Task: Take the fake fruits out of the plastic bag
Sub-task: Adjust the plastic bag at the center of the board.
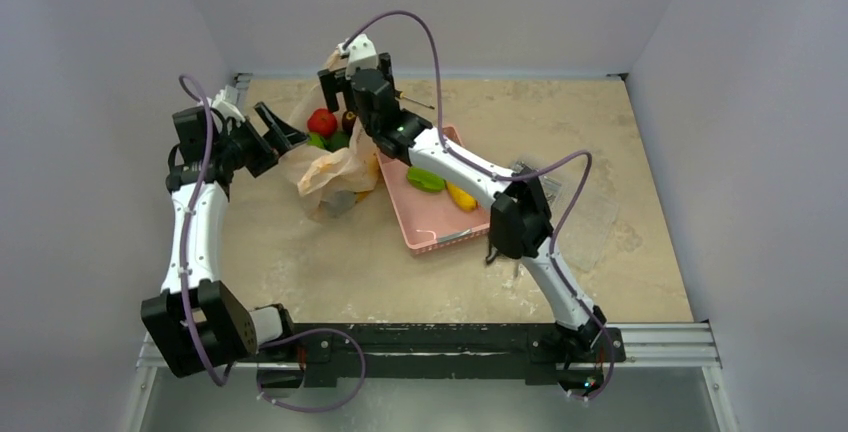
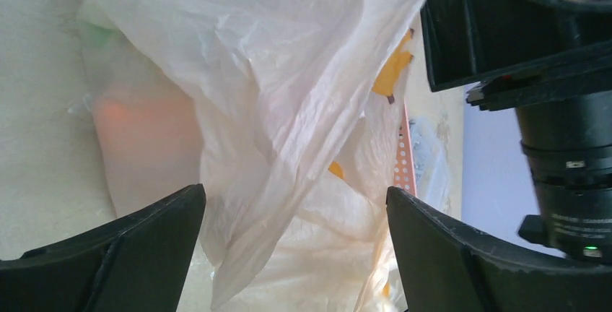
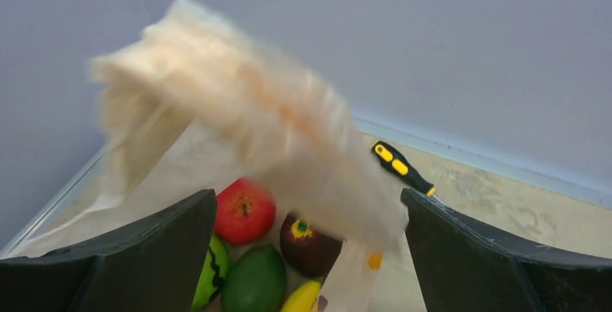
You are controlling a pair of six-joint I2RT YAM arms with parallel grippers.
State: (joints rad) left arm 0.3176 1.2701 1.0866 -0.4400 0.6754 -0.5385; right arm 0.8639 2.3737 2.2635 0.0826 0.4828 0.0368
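Scene is evenly lit, shadows soft; plastic bag (image 3: 238,110) is smeared by motion blur at right wrist, overexposed at left

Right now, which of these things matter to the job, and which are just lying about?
Part of the job: bag, apple, green fruit, dark fruit, banana.

Just lying about: basket, flat green fruit and yellow fruit inside it, screwdriver, clear packet.

count — plastic bag (image 1: 325,167) 1 | red apple (image 3: 245,211) 1 | dark purple-brown fruit (image 3: 309,243) 1 | plain green fruit (image 3: 253,279) 1 | striped green fruit (image 3: 210,272) 1 | yellow banana (image 3: 302,297) 1 | pink basket (image 1: 425,227) 1 — screwdriver (image 3: 401,168) 1
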